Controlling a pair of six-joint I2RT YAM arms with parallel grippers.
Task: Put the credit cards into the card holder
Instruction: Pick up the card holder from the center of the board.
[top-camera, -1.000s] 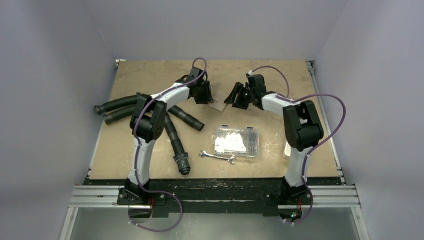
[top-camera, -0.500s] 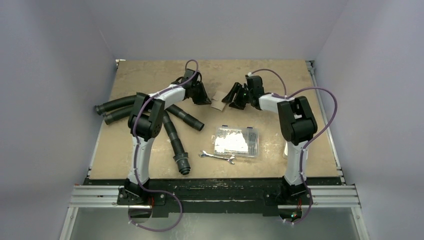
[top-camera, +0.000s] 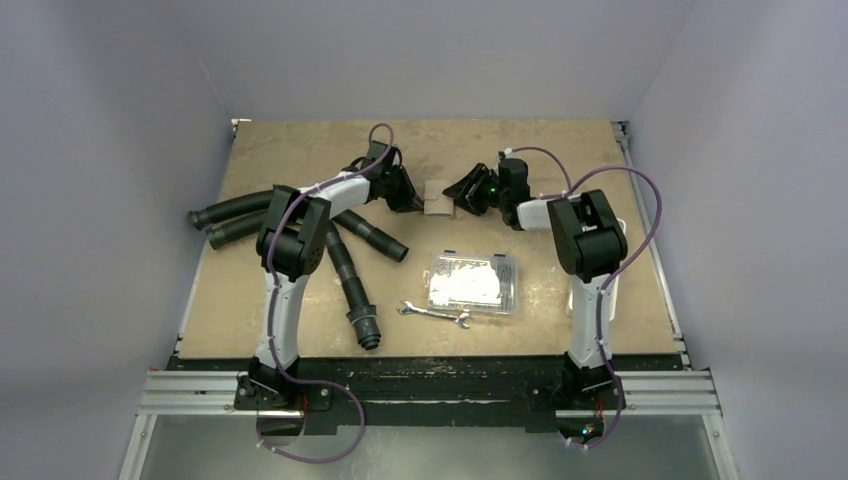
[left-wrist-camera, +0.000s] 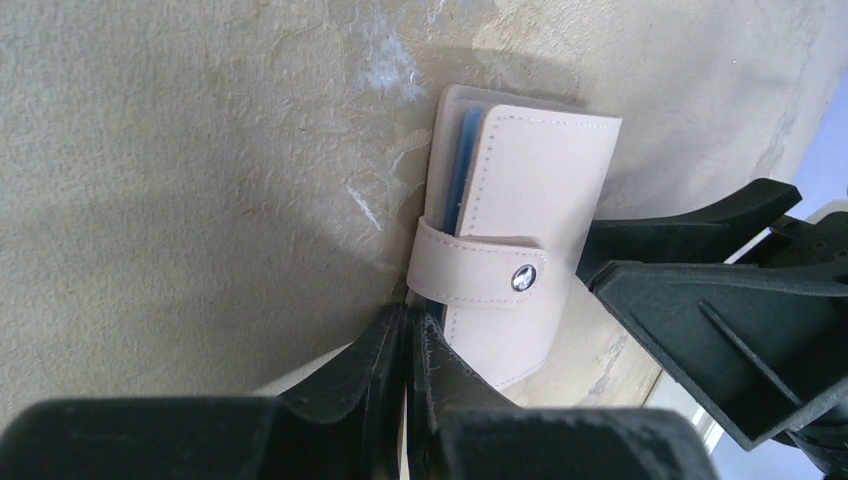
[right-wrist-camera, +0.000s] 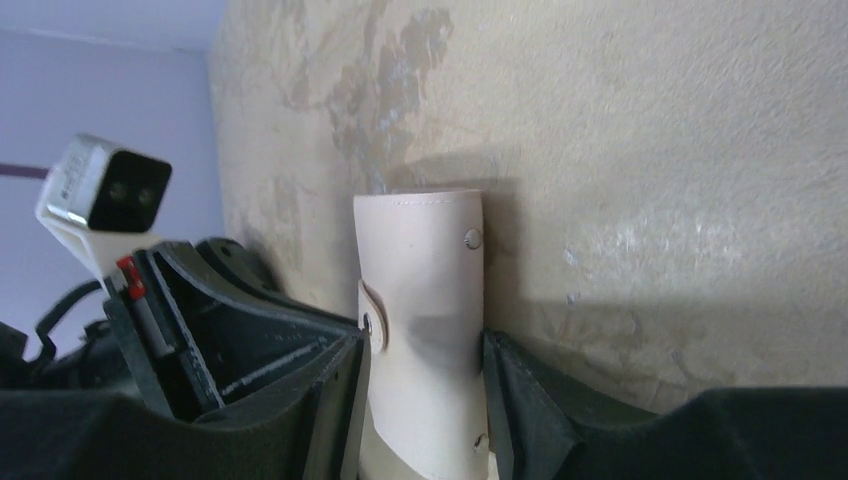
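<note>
The tan card holder (top-camera: 435, 198) lies at the table's far middle, between my two grippers. In the left wrist view its strap is snapped shut (left-wrist-camera: 520, 245), and the blue edges of the credit cards (left-wrist-camera: 467, 165) show inside it. My left gripper (left-wrist-camera: 412, 320) is shut, with its tips against the holder's lower left edge under the strap; I cannot see anything thin pinched between them. In the top view it (top-camera: 408, 194) stands just left of the holder. My right gripper (right-wrist-camera: 425, 345) is partly open at the holder's right edge.
A clear plastic compartment box (top-camera: 472, 283) sits in the near middle, with a wrench (top-camera: 434, 314) in front of it. Several black corrugated hoses (top-camera: 345, 262) lie to the left under the left arm. Grey walls ring the table.
The right gripper has moved inward to the card holder. The left jaws have gone from partly open to shut. The right jaws have narrowed a little at the holder's right edge.
</note>
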